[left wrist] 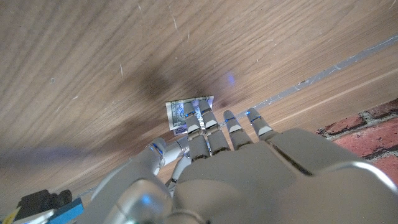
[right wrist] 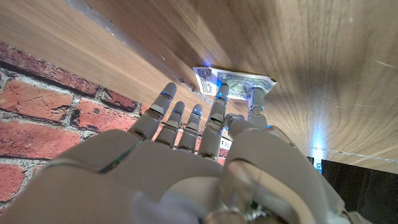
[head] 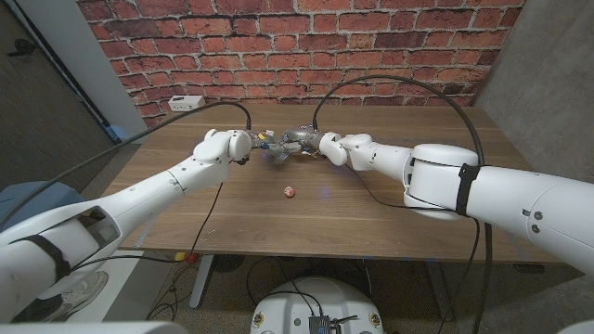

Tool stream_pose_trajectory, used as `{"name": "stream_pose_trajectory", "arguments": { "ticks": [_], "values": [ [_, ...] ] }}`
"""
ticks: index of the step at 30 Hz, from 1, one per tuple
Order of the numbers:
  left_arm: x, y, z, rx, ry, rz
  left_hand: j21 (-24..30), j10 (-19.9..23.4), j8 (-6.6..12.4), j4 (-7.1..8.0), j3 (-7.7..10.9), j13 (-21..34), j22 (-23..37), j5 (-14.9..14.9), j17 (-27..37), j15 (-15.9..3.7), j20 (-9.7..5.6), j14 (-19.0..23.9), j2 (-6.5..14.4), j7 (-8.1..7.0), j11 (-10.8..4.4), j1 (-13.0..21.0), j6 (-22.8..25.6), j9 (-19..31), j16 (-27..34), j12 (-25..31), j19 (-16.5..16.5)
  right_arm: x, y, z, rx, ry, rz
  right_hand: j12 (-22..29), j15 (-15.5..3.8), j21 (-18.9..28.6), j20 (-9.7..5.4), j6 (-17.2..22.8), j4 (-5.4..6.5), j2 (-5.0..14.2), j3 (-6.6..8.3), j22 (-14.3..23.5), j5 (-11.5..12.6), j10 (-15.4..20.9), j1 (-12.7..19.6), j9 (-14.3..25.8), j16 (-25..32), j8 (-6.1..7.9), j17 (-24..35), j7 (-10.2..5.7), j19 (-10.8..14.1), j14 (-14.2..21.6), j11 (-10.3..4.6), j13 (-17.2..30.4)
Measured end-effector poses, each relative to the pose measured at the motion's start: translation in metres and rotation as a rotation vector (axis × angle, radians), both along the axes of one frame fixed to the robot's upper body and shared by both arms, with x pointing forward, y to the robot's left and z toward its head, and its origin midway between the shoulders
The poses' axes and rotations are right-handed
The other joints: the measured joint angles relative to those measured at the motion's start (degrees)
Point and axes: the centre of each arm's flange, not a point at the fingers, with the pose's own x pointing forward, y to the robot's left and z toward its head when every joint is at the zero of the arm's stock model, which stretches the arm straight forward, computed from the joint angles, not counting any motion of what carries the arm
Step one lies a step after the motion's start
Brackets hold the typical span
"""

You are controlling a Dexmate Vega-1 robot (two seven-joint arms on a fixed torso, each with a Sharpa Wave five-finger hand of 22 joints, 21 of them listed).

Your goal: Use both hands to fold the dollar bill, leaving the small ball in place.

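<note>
- Two of my hands meet over the far middle of the wooden table: my left hand and my right hand face each other with the dollar bill between them.
- Seen from my left wrist, my fingertips lie on the bill, almost at its far edge, pressing it to the wood; the rest of it shows mostly to their left.
- Seen from my right wrist, thumb and one fingertip touch the bill's near long edge; whether they pinch it or only rest there I cannot tell.
- The bill's long axis runs roughly crosswise to the line from hand to hand, so both are equally near.
- The small ball sits well apart, nearer me, out of the folding path.
- The table's far edge and the brick wall lie just beyond; open room is on my side.
</note>
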Motion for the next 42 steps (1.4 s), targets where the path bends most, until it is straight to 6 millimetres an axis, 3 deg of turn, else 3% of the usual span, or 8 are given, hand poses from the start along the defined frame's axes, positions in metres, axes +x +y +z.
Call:
{"name": "stream_pose_trajectory", "arguments": {
  "ticks": [4, 14, 19, 22, 29, 32, 38, 42],
  "values": [
    [-0.001, -0.003, -0.001, 0.027, 0.013, 0.021, 0.00, -2.00, -1.24, 0.27, -0.80, 0.37, 0.00, 0.00, -0.10, 0.08, 0.50, -0.08, 0.00, 0.68, -0.40, 0.00, -0.73, -0.17, -0.37, -0.66, 0.12, 0.000, -0.001, 0.000, 0.002, 0.002, 0.001, -0.07, 0.00, 0.00, 0.00, -0.09, 0.00, 0.00, 0.00, 0.00, 0.00, 0.00, 0.00, -0.06, 0.00, -0.21, 0.00, -0.08, 0.00, 0.00, 0.00, 0.00],
    [-0.002, -0.001, -0.011, 0.076, 0.058, 0.096, -0.22, -17.11, -3.43, 0.91, -4.31, -0.43, 0.27, -0.01, 0.07, 0.89, 0.50, -7.34, 0.01, 1.04, -1.00, 0.00, -16.90, -8.05, -2.01, -3.81, 0.12, 0.000, -0.006, 0.000, 0.011, 0.003, 0.014, -0.27, 0.00, 0.00, 0.01, -0.19, 0.00, -0.01, 0.00, 0.00, 0.00, 0.00, 0.00, -0.13, 0.00, -0.12, 0.00, 0.07, 0.00, 0.00, 0.00, 0.00],
    [-0.003, -0.009, -0.021, 0.096, 0.079, 0.099, -0.22, -18.16, -3.62, 0.93, -4.77, -0.78, 0.27, -0.01, 0.07, 0.81, 0.50, -7.37, 0.01, 0.72, -1.00, 0.01, -18.41, -8.04, -2.01, -3.98, 0.12, -0.004, -0.004, -0.001, 0.006, -0.003, 0.057, -0.26, 0.00, 0.00, 0.01, -0.07, 0.00, -0.01, -0.01, 0.00, 0.00, 0.00, 0.00, -0.11, 0.00, -0.11, -0.01, 0.39, 0.00, 0.00, 0.00, 0.00],
    [-0.005, -0.009, -0.023, 0.094, 0.087, 0.105, -0.15, -18.34, -3.62, 0.75, -5.40, -8.71, 0.27, -0.01, 0.07, 0.36, 0.50, -6.27, 0.02, -0.19, -1.01, 0.01, -21.59, -8.04, -1.50, -4.06, 0.12, -0.005, -0.005, -0.001, 0.006, -0.005, 0.071, -0.26, 0.00, 0.00, 0.01, 0.01, 0.00, -0.01, -0.01, 0.00, 0.00, 0.00, 0.00, -0.08, 0.00, -0.10, -0.01, 0.47, 0.00, 0.00, 0.00, 0.00],
    [-0.015, -0.007, -0.033, 0.090, 0.055, 0.055, 0.90, -23.35, -5.09, 0.19, -6.30, -8.70, 0.10, -0.01, -0.59, 0.96, 1.04, -1.70, 0.02, 1.88, 0.78, 0.01, -25.84, -8.04, -0.53, -4.42, 0.20, -0.010, -0.006, -0.002, 0.006, -0.015, 0.121, -0.26, 0.00, 0.00, 0.01, 0.31, -0.09, -0.01, 0.09, 0.00, 0.00, 0.00, 0.00, 0.30, 0.00, 0.35, -0.01, 0.76, 0.00, 0.00, 0.00, 0.00],
    [-0.018, -0.009, -0.033, 0.078, 0.015, 0.014, 1.33, -19.15, -2.11, -0.66, -6.15, -8.64, -0.17, 0.08, -0.34, 1.22, 1.05, 0.71, -0.13, 2.77, 2.42, 0.18, -22.99, -8.01, 0.54, -3.72, 0.20, -0.012, -0.006, -0.002, 0.013, -0.016, 0.136, -0.26, 0.00, 0.00, 0.01, 0.33, -0.25, -0.01, 0.24, 0.00, 0.00, 0.21, 0.00, 0.26, 0.00, 0.25, -0.01, 0.75, 0.00, 0.00, 0.21, 0.00],
    [-0.021, -0.025, -0.020, 0.061, -0.114, -0.085, 1.33, -19.15, -2.62, -1.60, -5.20, 0.54, -0.62, 0.28, -0.64, 0.64, 1.05, 0.72, 0.64, -5.14, 1.03, 1.52, -21.73, 0.51, -0.68, -2.16, 0.19, -0.019, -0.005, -0.001, 0.048, -0.017, 0.177, -0.48, -0.19, 0.44, 1.49, -3.16, -1.27, -2.58, -0.78, 0.00, 0.00, -0.35, -1.05, -0.01, -0.01, -0.44, -0.78, -0.14, 0.44, 0.44, 0.77, 0.00],
    [-0.025, -0.036, -0.008, 0.046, -0.233, -0.155, 1.34, -19.95, -2.61, -1.84, -4.96, 0.47, -0.71, 0.27, -0.64, 0.53, 1.11, 0.28, 0.48, -5.49, 0.85, 1.69, -22.37, 0.16, -1.13, -2.46, 0.57, -0.024, -0.005, 0.003, 0.081, -0.021, 0.205, -0.62, -0.21, 0.44, 2.39, -6.50, -1.86, -3.88, -1.74, -0.30, 0.03, -0.72, -1.61, 0.14, -0.68, -0.88, -1.84, -0.08, 0.70, 0.82, 1.77, 0.01]
  ]
}}
